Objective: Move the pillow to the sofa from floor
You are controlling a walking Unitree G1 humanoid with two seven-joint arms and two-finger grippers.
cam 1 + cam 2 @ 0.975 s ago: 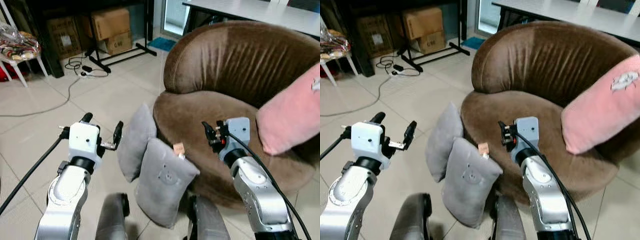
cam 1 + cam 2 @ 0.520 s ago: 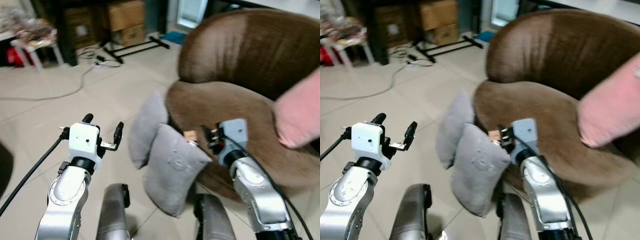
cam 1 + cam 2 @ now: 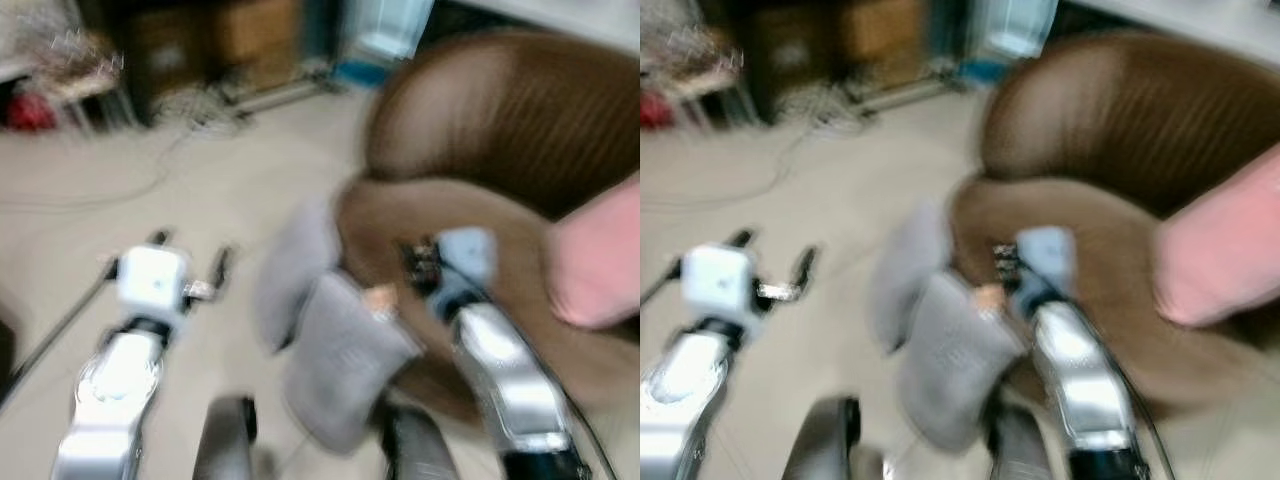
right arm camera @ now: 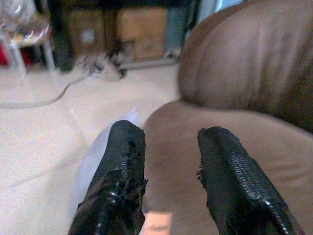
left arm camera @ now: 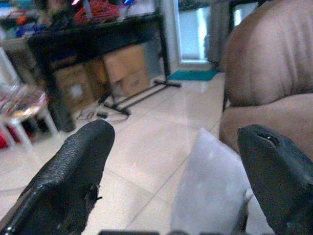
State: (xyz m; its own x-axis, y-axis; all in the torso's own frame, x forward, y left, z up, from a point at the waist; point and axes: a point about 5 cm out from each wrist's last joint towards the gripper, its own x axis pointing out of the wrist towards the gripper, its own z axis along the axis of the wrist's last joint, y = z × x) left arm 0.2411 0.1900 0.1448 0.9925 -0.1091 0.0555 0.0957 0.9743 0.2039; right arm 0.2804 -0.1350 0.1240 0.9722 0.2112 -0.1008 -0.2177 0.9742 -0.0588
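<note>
Showing heavy blur in both eye views. Left gripper [image 3: 190,272] up over bare tile floor [image 3: 120,210], fingers [image 5: 73,171] spread wide, holding nothing. Two grey pillows on the floor leaning against the front of the brown sofa [image 3: 500,130]: rear pillow [image 3: 295,270], front pillow [image 3: 345,360] (small tan tag at its top corner). Right gripper [image 4: 168,166] above the sofa seat edge, just beside the front pillow, fingers a moderate gap apart, empty. Pink cushion [image 3: 600,255] propped on the sofa at far right.
</note>
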